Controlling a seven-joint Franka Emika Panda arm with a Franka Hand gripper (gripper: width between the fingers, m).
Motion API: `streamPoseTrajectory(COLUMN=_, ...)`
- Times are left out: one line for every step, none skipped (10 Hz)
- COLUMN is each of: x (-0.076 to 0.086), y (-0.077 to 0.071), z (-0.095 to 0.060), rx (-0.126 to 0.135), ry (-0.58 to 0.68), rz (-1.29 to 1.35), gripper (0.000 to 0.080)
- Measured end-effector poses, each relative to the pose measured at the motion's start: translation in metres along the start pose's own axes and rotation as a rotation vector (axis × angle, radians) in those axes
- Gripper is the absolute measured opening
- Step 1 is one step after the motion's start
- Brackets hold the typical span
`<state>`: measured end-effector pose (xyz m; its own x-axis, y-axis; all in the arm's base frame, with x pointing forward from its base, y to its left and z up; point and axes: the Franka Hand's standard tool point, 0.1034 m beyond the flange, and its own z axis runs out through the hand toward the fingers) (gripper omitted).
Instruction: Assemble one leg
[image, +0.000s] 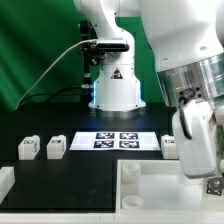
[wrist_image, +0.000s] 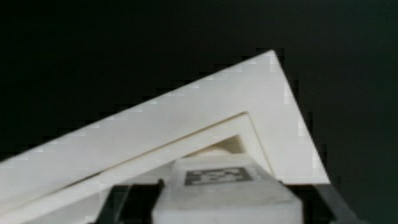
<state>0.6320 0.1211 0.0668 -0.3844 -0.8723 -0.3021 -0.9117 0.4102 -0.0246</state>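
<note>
In the wrist view my gripper (wrist_image: 217, 206) is shut on a leg (wrist_image: 217, 180), a stubby white block with a black-and-white tag on its face. The dark fingers (wrist_image: 119, 202) press on both of its sides. The leg hangs just over a corner of the large flat white tray-like piece (wrist_image: 214, 110). In the exterior view the gripper (image: 203, 172) is at the right, above that piece (image: 150, 185), with the held leg's tag (image: 212, 187) showing below the hand. Three more legs lie on the table: two at the exterior view's left (image: 28, 148) (image: 55, 147) and one by the gripper (image: 170, 145).
The marker board (image: 118, 140) lies flat in front of the robot base (image: 115, 90). Another white part (image: 5, 182) shows at the lower edge of the exterior view's left. The table is black.
</note>
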Motion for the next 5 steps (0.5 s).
streamPoseTrajectory(x=0.0006, y=-0.0002, z=0.0000, rx=0.001, ry=0.001, rz=-0.003, gripper=0.0305)
streamPoseTrajectory(x=0.0005, y=0.0004, z=0.0007, rx=0.000, ry=0.002, rz=-0.008, gripper=0.0305)
streamPoseTrajectory(x=0.0005, y=0.0006, z=0.0010, rx=0.000, ry=0.002, rz=-0.010, gripper=0.0494)
streamPoseTrajectory(x=0.0004, y=0.0008, z=0.0012, rx=-0.001, ry=0.002, rz=-0.013, gripper=0.0494)
streamPoseTrajectory(x=0.0002, y=0.0011, z=0.0015, rx=-0.001, ry=0.002, rz=-0.016, gripper=0.0619)
